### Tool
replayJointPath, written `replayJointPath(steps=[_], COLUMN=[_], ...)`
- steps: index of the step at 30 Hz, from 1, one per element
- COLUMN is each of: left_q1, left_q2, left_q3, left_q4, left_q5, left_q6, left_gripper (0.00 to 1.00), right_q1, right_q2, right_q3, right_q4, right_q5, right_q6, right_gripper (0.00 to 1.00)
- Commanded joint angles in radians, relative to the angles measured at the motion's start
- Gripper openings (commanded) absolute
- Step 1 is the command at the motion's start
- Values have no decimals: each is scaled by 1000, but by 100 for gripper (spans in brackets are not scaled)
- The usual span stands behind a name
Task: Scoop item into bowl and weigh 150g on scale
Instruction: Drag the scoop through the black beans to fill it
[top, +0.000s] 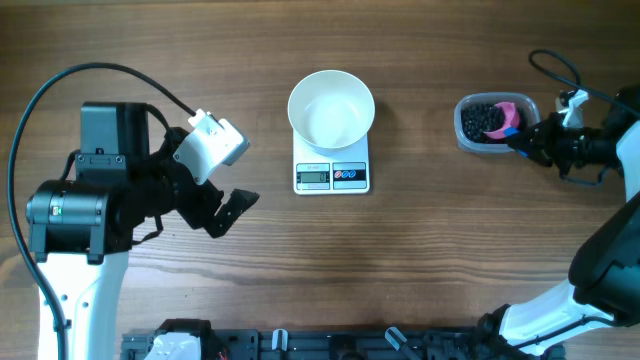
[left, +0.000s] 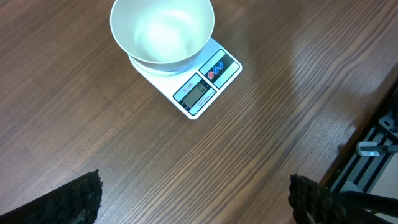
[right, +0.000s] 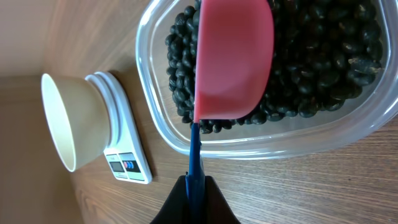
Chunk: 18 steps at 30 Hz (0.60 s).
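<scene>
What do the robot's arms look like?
Mostly black and white. The left arm has chunky black joints, a white base tube, a white box by the wrist and a looping black cable. The left gripper has black, bumpy fingers. The right arm is white and black too.

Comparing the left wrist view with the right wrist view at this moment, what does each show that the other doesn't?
Left wrist only: the left gripper, open and empty. Right wrist only: the right gripper, shut on the blue handle of a pink scoop that is down among the black beans in a clear tub. Both: the empty white bowl standing on the scale.
</scene>
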<state>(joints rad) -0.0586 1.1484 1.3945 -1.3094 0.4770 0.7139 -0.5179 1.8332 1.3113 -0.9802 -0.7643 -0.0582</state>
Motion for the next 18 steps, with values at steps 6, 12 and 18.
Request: replayJointPath(steps=[6, 12, 18], left_q1=[6, 6, 6], left_q2=[4, 4, 4], left_q3=[19, 19, 19], left_q4=[-1, -1, -1], left_q5=[8, 8, 8], left_q6=[12, 12, 12], left_gripper=[100, 100, 100], right_q1=[-64, -90, -122], right_q2=[22, 22, 22], right_q3=[-8, -8, -8], right_q4=[-13, -39, -50], right_q5=[-77, -90, -185], right_q6=[-48, -80, -103], right_gripper=[4, 4, 4])
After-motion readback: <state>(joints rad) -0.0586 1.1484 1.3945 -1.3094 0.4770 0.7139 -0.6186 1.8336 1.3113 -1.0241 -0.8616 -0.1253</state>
